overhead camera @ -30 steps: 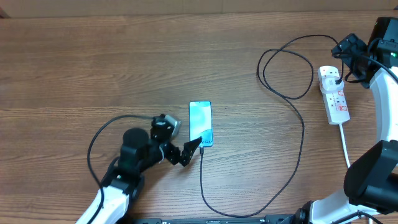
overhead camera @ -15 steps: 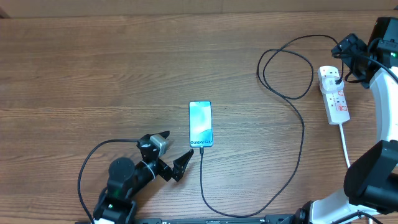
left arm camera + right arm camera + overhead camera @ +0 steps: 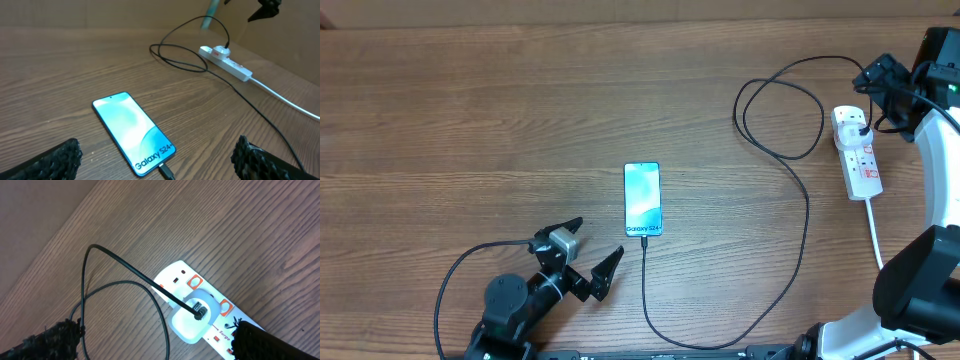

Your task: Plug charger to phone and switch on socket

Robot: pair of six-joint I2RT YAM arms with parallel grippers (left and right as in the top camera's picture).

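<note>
The phone (image 3: pixel 642 198) lies face up mid-table, its screen light blue. The charger's connector (image 3: pixel 644 240) sits in the phone's near end; its black cable (image 3: pixel 806 215) loops right to a white adapter (image 3: pixel 860 127) plugged into the socket (image 3: pixel 861 163). My left gripper (image 3: pixel 592 247) is open and empty, just front-left of the phone. In the left wrist view the phone (image 3: pixel 134 132) lies between my spread fingers (image 3: pixel 47 162), with the connector (image 3: pixel 166 173) at its "Galaxy" end. My right gripper (image 3: pixel 876 82) is open above the socket (image 3: pixel 186 280), whose adapter (image 3: pixel 196 317) lies between the fingers.
The socket's white cord (image 3: pixel 873 235) runs toward the front right edge, beside the right arm's base (image 3: pixel 920 285). The black cable makes a loose loop (image 3: pixel 780 110) left of the socket and a long curve (image 3: pixel 720 345) along the front edge.
My left gripper has pulled back from the phone's near end toward the front left, open. The connector stays in the phone. The right gripper has not moved.
</note>
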